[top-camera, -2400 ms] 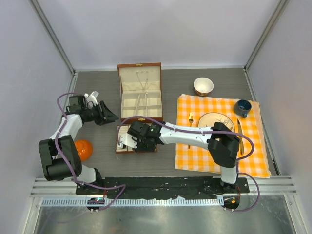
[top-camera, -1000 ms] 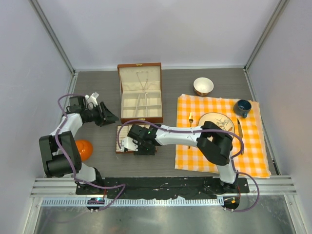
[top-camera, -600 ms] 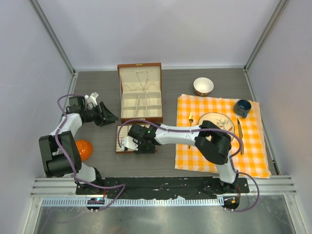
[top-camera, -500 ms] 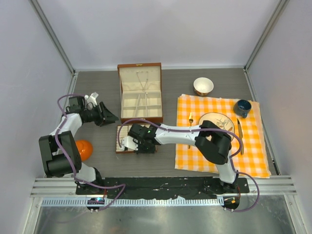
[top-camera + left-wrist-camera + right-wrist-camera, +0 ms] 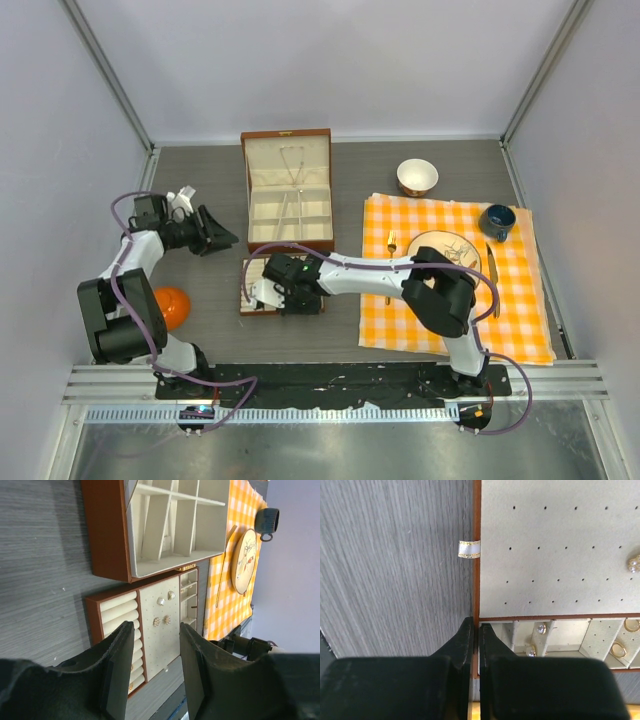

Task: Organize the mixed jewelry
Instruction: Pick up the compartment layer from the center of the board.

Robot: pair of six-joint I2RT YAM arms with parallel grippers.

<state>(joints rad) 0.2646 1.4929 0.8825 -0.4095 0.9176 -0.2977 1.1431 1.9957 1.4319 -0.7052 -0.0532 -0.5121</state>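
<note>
The cream-lined tray [image 5: 247, 291] lies in front of the open brown wooden box [image 5: 325, 190]. My right gripper [image 5: 476, 628] [image 5: 290, 302] is shut on the tray's thin brown rim [image 5: 476, 540], beside the small compartments. Mixed jewelry sits in the tray: stud pairs [image 5: 160, 621] on the dotted pad, a stud [image 5: 540, 628] and gold rings [image 5: 619, 650] in compartments. One tiny pale piece [image 5: 165, 669] lies on the table by the tray. A thin chain [image 5: 292, 163] hangs in the box lid. My left gripper [image 5: 228, 240] [image 5: 157, 630] hovers open left of the box, holding nothing.
An orange object [image 5: 170, 306] sits by the left arm's base. To the right, a yellow checked cloth [image 5: 400, 320] carries a plate [image 5: 445, 248], gold fork [image 5: 390, 262], knife [image 5: 491, 275] and blue cup [image 5: 497, 220]. A white bowl [image 5: 417, 177] stands behind it.
My right gripper has closed onto the tray's rim over the last second. The left gripper has drawn slightly back to the left, still open.
</note>
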